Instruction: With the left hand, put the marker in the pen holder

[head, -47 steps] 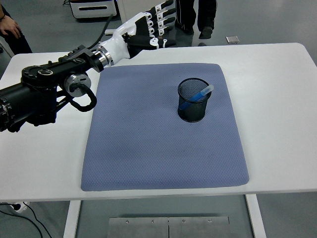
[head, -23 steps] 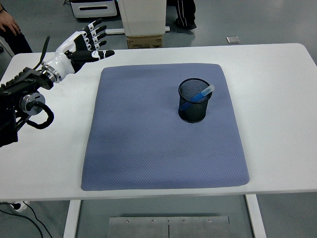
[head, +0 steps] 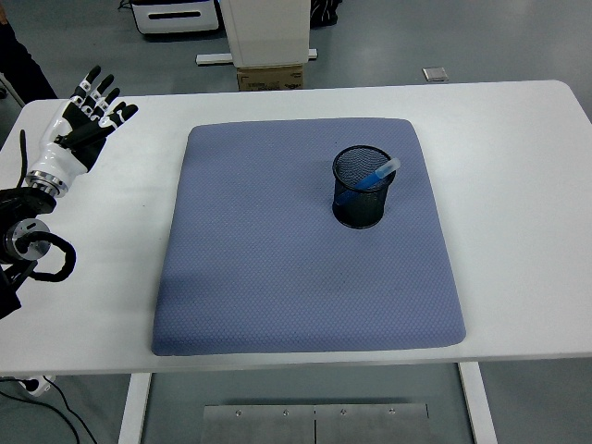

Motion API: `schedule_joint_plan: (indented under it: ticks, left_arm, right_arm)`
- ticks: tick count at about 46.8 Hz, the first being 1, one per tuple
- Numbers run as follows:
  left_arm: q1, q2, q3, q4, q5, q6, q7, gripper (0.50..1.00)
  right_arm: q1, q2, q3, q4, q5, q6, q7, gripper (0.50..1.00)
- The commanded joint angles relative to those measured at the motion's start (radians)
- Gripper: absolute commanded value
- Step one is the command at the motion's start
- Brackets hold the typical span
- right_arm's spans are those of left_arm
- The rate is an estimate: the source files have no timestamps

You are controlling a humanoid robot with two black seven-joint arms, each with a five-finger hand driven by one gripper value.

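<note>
A black mesh pen holder (head: 363, 187) stands upright on the blue-grey mat (head: 277, 268), right of the mat's middle. A blue marker (head: 374, 175) with a pale cap leans inside it, its cap resting over the holder's right rim. My left hand (head: 88, 118) is far off at the table's left edge, fingers spread and holding nothing, well apart from the holder. The right arm does not show.
The white table (head: 518, 203) carries the mat in its middle. Behind the table's far edge stand a white cabinet (head: 268, 32) and a cardboard box (head: 271, 77) on the floor. A dark sleeve (head: 18, 65) of a person shows at the top left corner.
My left arm has drawn back leftward and toward the near-left edge, away from the mat's far side. The hand stays open. The marker and holder have not moved.
</note>
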Motion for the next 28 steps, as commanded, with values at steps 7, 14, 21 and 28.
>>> schedule_joint_plan:
  ticks: [7, 14, 21, 28]
  left_arm:
    - [0.07, 0.059, -0.007, 0.0, 0.0, -0.008, 0.0, 1.0]
    - [0.099, 0.074, -0.019, -0.002, -0.001, -0.009, 0.0, 1.0]
    - [0.106, 0.08, -0.028, -0.002, 0.0, -0.009, 0.0, 1.0]
    - [0.106, 0.094, -0.03, -0.002, 0.0, -0.008, 0.0, 1.0]
  right_arm:
    - [0.0, 0.0, 0.0, 0.0, 0.0, 0.0, 0.0, 1.0]
    - [0.0, 0.0, 0.0, 0.0, 0.0, 0.0, 0.0, 1.0]
    - [0.0, 0.0, 0.0, 0.0, -0.002, 0.0, 0.0, 1.0]
    - [0.003, 0.0, -0.003, 0.0, -0.009, 0.0, -0.004, 1.0]
